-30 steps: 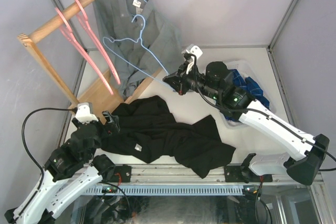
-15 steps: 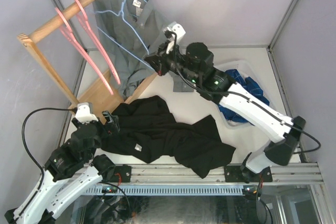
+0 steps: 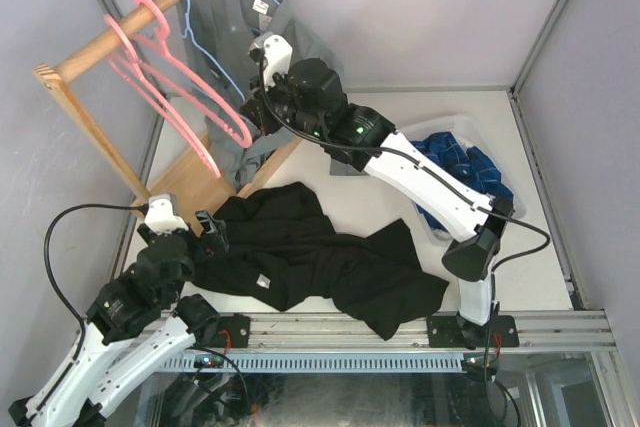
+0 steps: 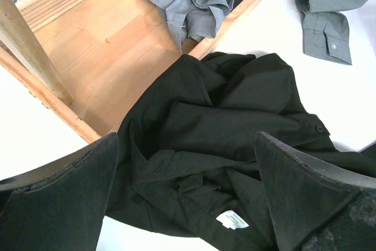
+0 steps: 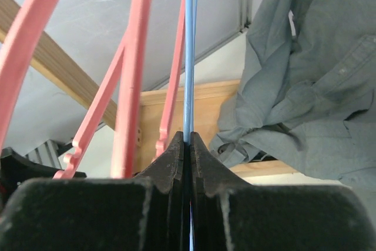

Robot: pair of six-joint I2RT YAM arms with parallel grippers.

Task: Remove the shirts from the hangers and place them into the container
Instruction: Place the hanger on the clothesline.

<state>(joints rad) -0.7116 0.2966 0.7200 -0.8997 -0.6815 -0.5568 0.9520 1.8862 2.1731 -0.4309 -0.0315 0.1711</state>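
Observation:
My right gripper (image 3: 252,107) reaches up to the wooden rack, shut on a light-blue wire hanger (image 3: 197,47); its wire (image 5: 189,57) rises straight out of the shut right gripper (image 5: 190,140). Two pink hangers (image 3: 170,87) hang on the rail just left of it. The grey shirt (image 3: 250,7) hangs behind, its tail on the rack's base. The black shirt (image 3: 310,257) lies crumpled on the table. My left gripper (image 3: 210,232) is open over the shirt's left edge, and the black shirt (image 4: 235,116) lies well below the empty left gripper (image 4: 188,204). A blue plaid shirt (image 3: 460,162) lies in the white container (image 3: 432,230).
The wooden rack (image 3: 90,117) stands at the back left, its flat base (image 4: 100,45) close beside the black shirt. A grey cuff (image 4: 323,27) rests on the white table. Grey walls close in the left, back and right sides.
My right arm has swung left and up from the table's middle to the rack, carrying the light-blue hanger beside the pink ones. The left arm has not moved.

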